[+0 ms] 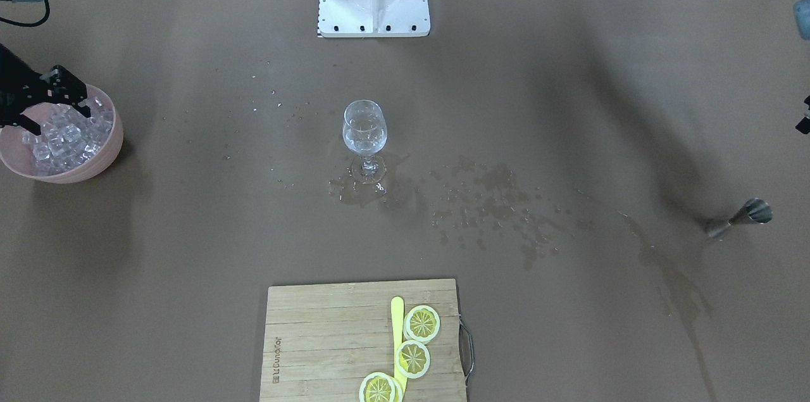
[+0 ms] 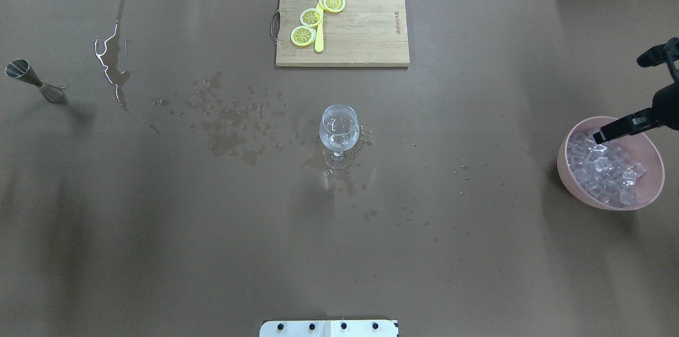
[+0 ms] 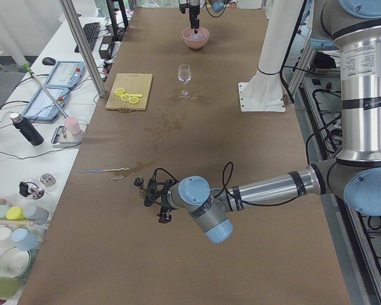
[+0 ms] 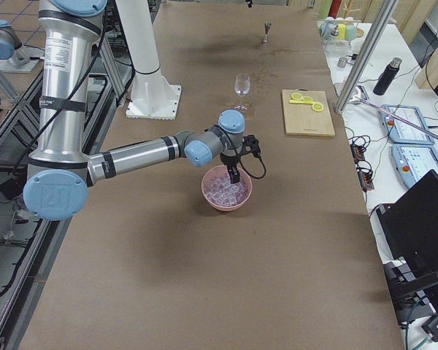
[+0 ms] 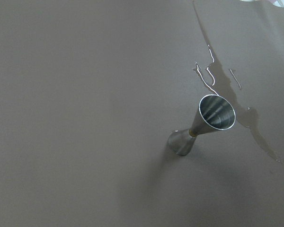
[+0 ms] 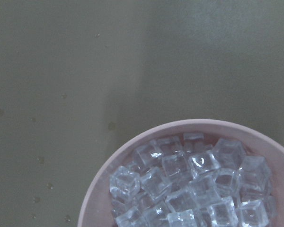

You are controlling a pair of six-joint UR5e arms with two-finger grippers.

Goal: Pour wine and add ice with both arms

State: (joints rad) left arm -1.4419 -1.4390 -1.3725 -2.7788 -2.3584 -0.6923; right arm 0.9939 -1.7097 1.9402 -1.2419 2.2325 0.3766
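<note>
Left gripper (image 3: 153,200) too small, cutting board (image 1: 316,339) cropped

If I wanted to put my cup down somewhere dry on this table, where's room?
Mostly dry: the wide stretch between the wine glass and the pink bowl, and the strip flanking the white stand. Between glass and jigger, spilled liquid wets the table.

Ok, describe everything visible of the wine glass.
The wine glass is clear and stemmed, with a rounded bowl, short stem and round foot. It stands upright near the middle of the brown table, its foot in a wet patch. What its bowl holds is a clear liquid. Only the table touches it.
</note>
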